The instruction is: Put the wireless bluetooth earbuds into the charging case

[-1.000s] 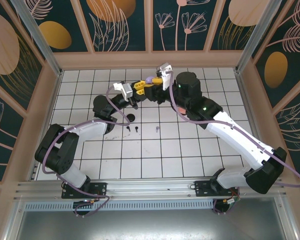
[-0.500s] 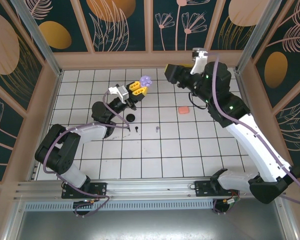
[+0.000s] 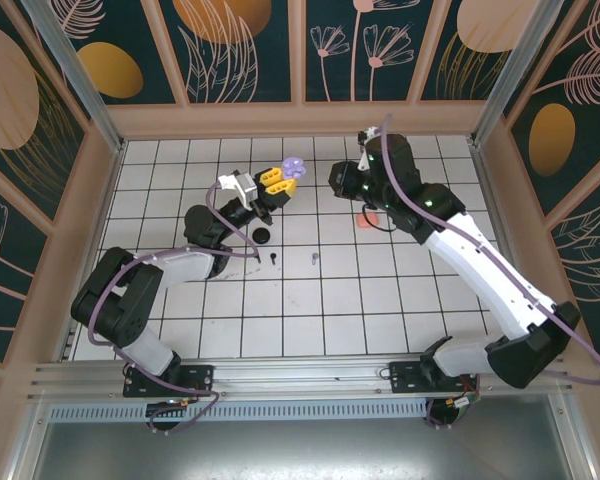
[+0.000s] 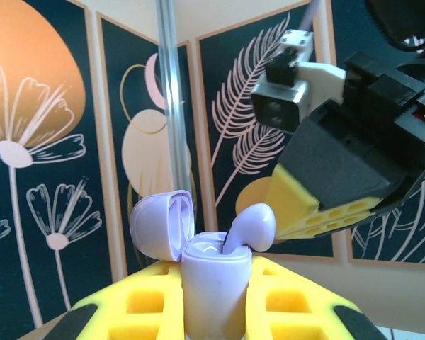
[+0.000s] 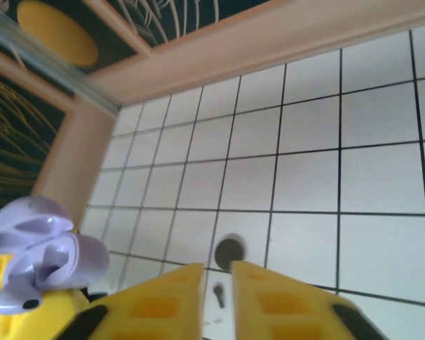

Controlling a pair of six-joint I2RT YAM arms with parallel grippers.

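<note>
Glossy lilac clamshell case [image 4: 214, 282] in left hand [image 3: 277, 180].

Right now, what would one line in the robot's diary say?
left gripper: shut on lilac case, lid open | lilac earbud: stem down in case | right gripper: shut, empty | other lilac earbud: on table

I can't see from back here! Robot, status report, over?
Left fingers shut on open lilac case. Right fingers shut, empty, close beside. One lilac earbud standing in case, head poking up. Nothing blocking.
</note>
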